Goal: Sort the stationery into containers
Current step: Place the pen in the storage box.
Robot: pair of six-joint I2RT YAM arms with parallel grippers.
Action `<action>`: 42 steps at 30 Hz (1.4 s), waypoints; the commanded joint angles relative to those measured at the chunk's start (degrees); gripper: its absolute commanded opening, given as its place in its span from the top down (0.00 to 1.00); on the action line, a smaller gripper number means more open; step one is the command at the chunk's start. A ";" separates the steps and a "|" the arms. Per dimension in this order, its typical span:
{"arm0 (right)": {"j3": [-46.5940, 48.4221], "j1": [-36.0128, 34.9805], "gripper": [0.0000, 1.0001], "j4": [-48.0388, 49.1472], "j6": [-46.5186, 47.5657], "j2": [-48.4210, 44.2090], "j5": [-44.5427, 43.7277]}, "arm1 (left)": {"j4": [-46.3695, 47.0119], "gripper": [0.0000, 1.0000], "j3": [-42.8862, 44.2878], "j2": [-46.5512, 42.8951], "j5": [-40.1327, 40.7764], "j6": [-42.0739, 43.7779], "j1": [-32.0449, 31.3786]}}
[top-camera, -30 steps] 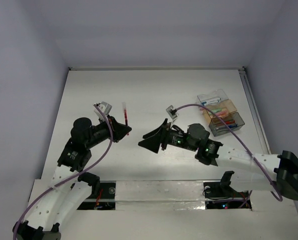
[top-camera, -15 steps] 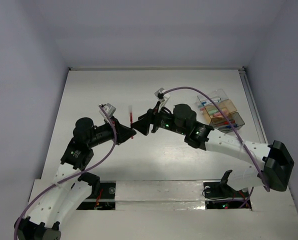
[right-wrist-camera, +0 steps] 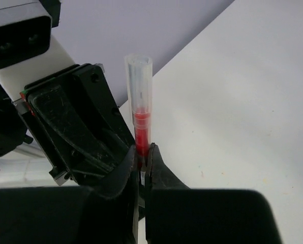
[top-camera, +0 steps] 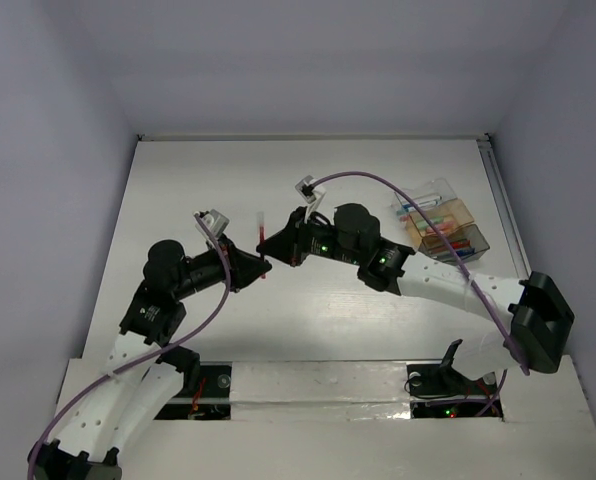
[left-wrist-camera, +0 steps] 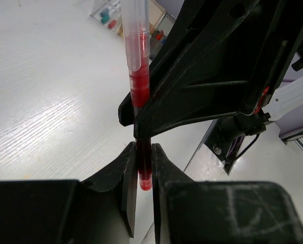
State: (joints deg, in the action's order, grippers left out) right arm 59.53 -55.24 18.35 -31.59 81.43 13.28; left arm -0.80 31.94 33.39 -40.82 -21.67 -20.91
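A red pen point(top-camera: 263, 238) with a clear cap stands upright above the middle of the table, held from both sides. My left gripper point(top-camera: 257, 268) is shut on its lower end point(left-wrist-camera: 143, 175). My right gripper point(top-camera: 272, 246) is shut on the red barrel just above that point(right-wrist-camera: 141, 133). In the left wrist view the pen point(left-wrist-camera: 140, 86) rises between my left gripper point(left-wrist-camera: 144, 163) and the right arm's black fingers point(left-wrist-camera: 202, 86). In the right wrist view my right gripper point(right-wrist-camera: 143, 156) clamps the pen below its clear cap. The containers point(top-camera: 481, 243) sit at the right and hold several coloured items.
The left arm's camera housing point(right-wrist-camera: 19, 30) and black gripper body point(right-wrist-camera: 75, 127) crowd close against the right gripper. A purple cable point(top-camera: 378, 182) arcs over the right arm toward the containers. Grey walls close in the white table point(top-camera: 208, 180) on three sides.
The right arm swung left from mid-table to the pen, and its jaws went from wide open to shut on it. The left gripper kept its hold and shifted slightly right.
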 commanded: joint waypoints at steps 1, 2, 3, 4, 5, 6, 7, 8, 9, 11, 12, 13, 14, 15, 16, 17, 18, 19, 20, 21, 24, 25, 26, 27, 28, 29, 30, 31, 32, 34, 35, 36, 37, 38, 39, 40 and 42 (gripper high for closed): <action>0.60 0.49 1.00 3.27 -1.01 -0.91 -7.62 | 3.08 0.96 0.14 -1.74 -0.94 -0.04 -0.98; -0.45 1.88 1.00 2.49 -1.97 -2.40 -11.05 | 2.65 0.86 0.31 -2.01 -0.50 0.14 -0.98; -1.07 2.59 1.00 2.48 -2.41 -3.37 -11.08 | 2.47 0.80 0.31 -2.01 0.03 0.14 -0.98; -1.95 3.55 1.00 1.79 -2.94 -4.34 -13.69 | 2.29 0.76 0.40 -2.18 0.56 0.31 -1.50; -2.92 6.17 1.00 1.52 -4.08 -6.96 -15.89 | 2.03 0.72 0.49 -2.19 0.91 0.31 -1.51; -4.14 7.77 1.00 0.38 -4.87 -8.55 -17.13 | 1.85 0.65 0.49 -2.45 1.35 0.31 -1.51; -6.94 9.70 1.00 -0.59 -5.66 -10.39 -20.10 | 1.59 0.63 0.66 -2.62 1.88 0.57 -2.03; -8.71 11.72 1.00 -1.47 -6.72 -12.41 -21.61 | 1.24 0.61 0.66 -2.89 2.23 0.66 -2.03; -10.55 15.91 1.00 -2.69 -8.47 -16.87 -22.58 | 1.24 0.58 0.75 -3.24 2.41 0.75 -2.03; -15.92 19.81 1.00 -5.06 -9.45 -21.38 -26.88 | 0.89 0.56 0.84 -3.68 3.11 1.02 -2.65; -17.33 21.56 1.00 -6.99 -10.06 -23.40 -29.16 | 0.89 0.54 1.01 -3.85 3.46 1.02 -3.17; -18.30 25.76 1.00 -12.14 -10.50 -26.90 -32.58 | 0.89 0.53 1.10 -4.29 3.99 1.10 -3.18; -20.13 27.71 1.00 -14.37 -10.85 -28.59 -34.27 | 0.89 0.52 1.28 -4.56 4.43 1.28 -3.70; -21.28 29.65 1.00 -16.39 -10.86 -30.17 -35.85 | 0.89 0.47 1.37 -4.73 4.78 1.37 -3.70; -22.25 33.67 1.00 -20.59 -10.94 -31.58 -39.17 | -0.51 0.46 1.45 -5.26 5.30 1.46 -3.70; -23.22 35.62 1.00 -22.46 -11.21 -33.86 -41.12 | -1.04 0.45 1.54 -5.52 6.27 1.54 -4.31; -24.79 37.38 1.00 -24.39 -11.64 -34.92 -42.71 | -1.22 0.44 1.80 -5.70 6.71 1.72 -4.84; -25.59 39.05 1.00 -27.11 -11.82 -35.98 -45.07 | -1.48 0.44 1.89 -6.14 7.15 1.72 -4.85; -26.38 42.12 1.00 -27.75 -11.04 -38.25 -45.62 | -1.84 0.44 1.98 -6.40 7.94 1.81 -5.45; -27.78 43.37 1.00 -27.93 -10.34 -39.23 -45.88 | -1.93 0.39 2.07 -6.58 8.38 1.89 -5.46; -28.41 47.59 1.00 -28.89 -8.58 -39.51 -46.85 | -2.01 0.01 2.07 -7.37 8.83 1.98 -6.60; -28.50 48.38 1.00 -28.98 -8.22 -38.81 -47.20 | -2.01 0.01 2.07 -7.46 9.26 2.07 -6.60; -28.50 49.87 1.00 -28.90 -7.96 -37.06 -47.20 | -2.28 0.01 2.16 -7.81 9.53 2.07 -6.60; -28.50 50.67 1.00 -28.98 -7.87 -35.91 -46.77 | -2.37 0.01 2.24 -7.81 9.70 2.07 -7.21; -28.68 51.20 1.00 -28.64 -7.96 -35.03 -45.55 | -2.37 0.01 2.25 -8.07 9.70 2.07 -7.22; -28.94 51.20 1.00 -28.20 -7.96 -34.24 -45.27 | -2.37 0.01 2.25 -8.25 9.62 2.07 -7.22; -29.12 51.98 1.00 -27.67 -8.04 -33.45 -45.10 | -2.37 0.01 2.16 -8.51 9.70 2.07 -7.22; -29.29 52.86 1.00 -26.62 -8.04 -32.31 -44.57 | -2.37 0.01 2.24 -8.77 9.70 2.07 -7.74; -29.29 53.39 1.00 -26.00 -7.87 -31.86 -44.31 | -2.45 0.01 2.16 -8.86 9.79 2.07 -7.75; -29.12 55.05 1.00 -24.33 -6.82 -29.85 -42.56 | -2.45 0.01 2.16 -8.95 9.70 2.07 -7.75; -28.33 55.59 1.00 -24.33 -6.90 -28.97 -42.02 | -2.37 0.01 2.16 -8.95 9.70 1.98 -8.27; -28.07 55.59 1.00 -24.41 -6.81 -28.09 -41.76 | -2.45 0.01 2.24 -9.04 9.70 1.98 -8.27; -27.89 56.20 1.00 -24.07 -6.73 -27.38 -41.15 | -2.45 0.01 2.16 -9.13 9.79 1.90 -8.27; -27.89 56.73 1.00 -23.97 -6.81 -26.07 -40.53 | -2.54 0.01 2.16 -9.22 9.97 1.98 -8.27; -28.06 56.74 1.00 -23.28 -6.90 -25.27 -39.31 | -2.63 0.01 2.16 -9.39 10.14 1.90 -8.27; -28.32 56.74 1.00 -22.66 -6.90 -25.27 -38.60 | -2.63 0.01 2.24 -9.39 10.14 1.90 -8.27; -28.94 56.74 1.00 -21.61 -7.08 -24.30 -37.54 | -2.63 0.01 2.25 -9.48 10.32 1.90 -8.27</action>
State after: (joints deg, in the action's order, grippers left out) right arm 30.02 1.13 -8.08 -39.22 56.51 -26.61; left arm -4.58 31.88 24.80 -30.94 -20.18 -28.88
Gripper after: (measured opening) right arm 0.101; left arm 0.990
